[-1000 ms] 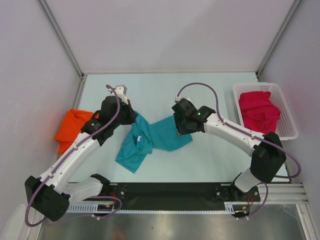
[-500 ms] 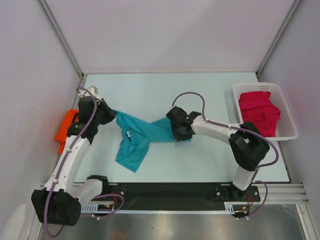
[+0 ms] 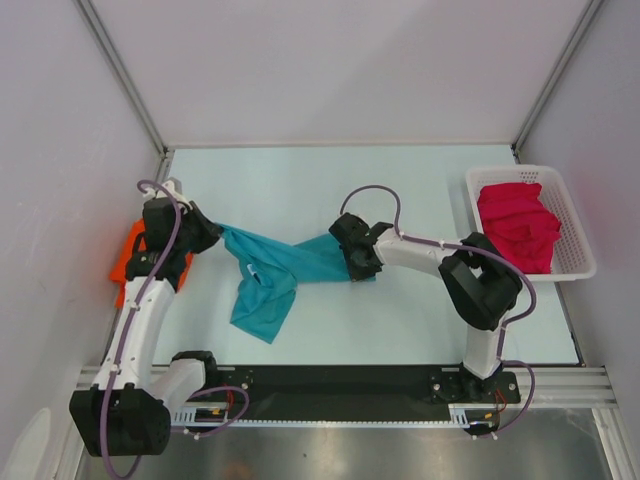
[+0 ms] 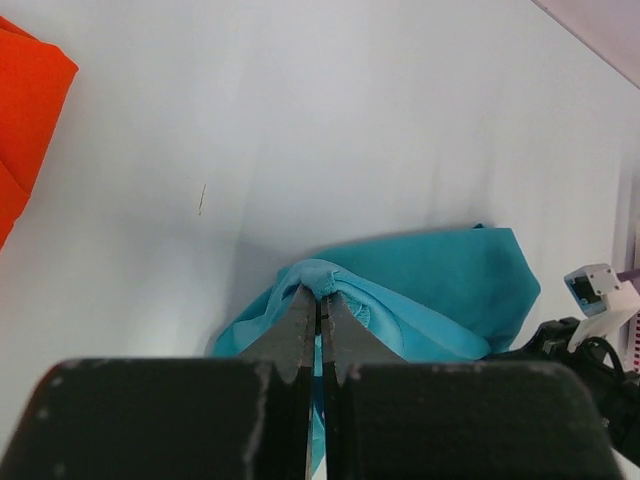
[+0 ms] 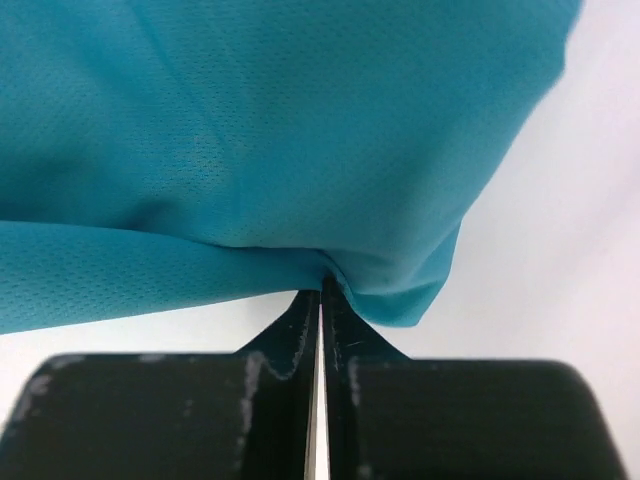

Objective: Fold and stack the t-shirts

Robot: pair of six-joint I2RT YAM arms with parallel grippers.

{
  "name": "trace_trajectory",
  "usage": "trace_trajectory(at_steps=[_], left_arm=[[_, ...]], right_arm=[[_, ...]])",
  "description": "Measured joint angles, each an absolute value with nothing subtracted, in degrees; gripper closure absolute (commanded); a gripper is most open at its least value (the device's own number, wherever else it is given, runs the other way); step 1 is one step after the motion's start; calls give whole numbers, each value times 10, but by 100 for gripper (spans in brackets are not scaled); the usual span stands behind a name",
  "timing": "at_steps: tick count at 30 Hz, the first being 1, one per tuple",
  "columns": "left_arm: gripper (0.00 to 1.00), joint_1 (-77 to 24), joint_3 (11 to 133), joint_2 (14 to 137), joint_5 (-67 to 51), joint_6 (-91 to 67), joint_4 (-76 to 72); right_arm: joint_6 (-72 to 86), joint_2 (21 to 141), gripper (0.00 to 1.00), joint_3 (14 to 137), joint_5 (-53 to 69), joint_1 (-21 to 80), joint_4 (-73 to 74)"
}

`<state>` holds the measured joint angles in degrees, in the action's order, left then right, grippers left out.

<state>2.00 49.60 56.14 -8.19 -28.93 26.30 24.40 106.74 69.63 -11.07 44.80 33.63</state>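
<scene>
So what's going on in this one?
Both arms are working the teal t-shirt on the table. The left claw is shut on one bunched edge, the right claw on the opposite edge, with the cloth stretched between them. The orange t-shirt lies at the left; the pink t-shirt sits in the white basket.

From above, the left arm (image 3: 140,320) covers much of the bright orange cloth t-shirt (image 3: 122,268); the left wrist view cuts it down to a corner. The teal cloth t-shirt (image 3: 280,268) runs off the right wrist view's top and left edges.
</scene>
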Motion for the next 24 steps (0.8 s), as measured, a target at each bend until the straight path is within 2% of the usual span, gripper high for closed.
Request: trace_trajectory(at_steps=[12, 24], left_arm=[[100, 74, 496, 525, -116, -272, 296], [100, 86, 565, 512, -193, -263, 333]], right_arm=[[203, 1059, 100, 757, -158, 407, 338], [193, 928, 100, 841, -262, 435, 414]])
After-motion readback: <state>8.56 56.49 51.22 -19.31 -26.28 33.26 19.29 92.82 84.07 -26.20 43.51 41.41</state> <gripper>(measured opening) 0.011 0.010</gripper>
